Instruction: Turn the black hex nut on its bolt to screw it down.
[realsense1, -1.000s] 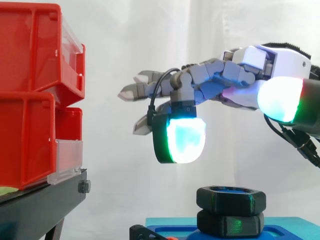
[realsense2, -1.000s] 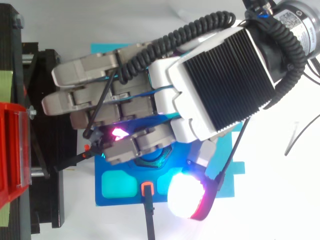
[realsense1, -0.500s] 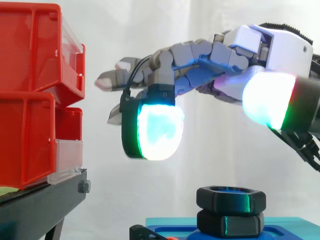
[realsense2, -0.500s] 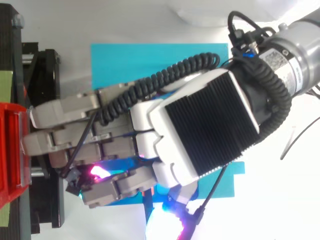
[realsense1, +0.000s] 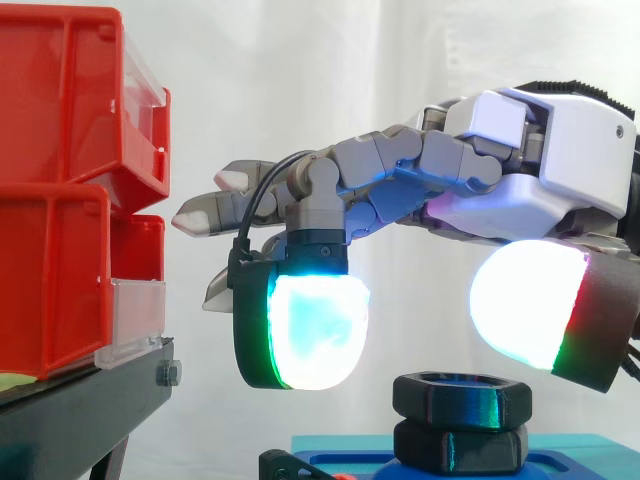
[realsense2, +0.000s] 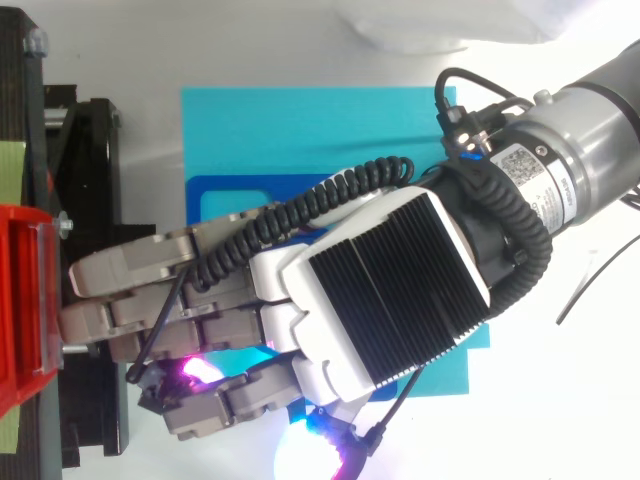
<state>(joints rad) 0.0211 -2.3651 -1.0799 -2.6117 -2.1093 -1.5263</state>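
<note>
Black hex nut (realsense1: 461, 399) sits on top of a second black hex piece (realsense1: 461, 446) on a blue base (realsense1: 345, 464) at the bottom of the side view, right of the red bins (realsense1: 60, 190) and their black stand (realsense1: 80, 412). The robot hand (realsense1: 562, 140) reaches in from the right just above it, fingers stretched loosely toward the bins and gripping nothing. One glowing pad (realsense1: 305, 330) hangs just left of the nut; the thumb's pad (realsense1: 528, 312) hangs above its right side. From the top view, the hand (realsense2: 385, 290) covers the nut, over a cyan mat (realsense2: 300, 130).
</note>
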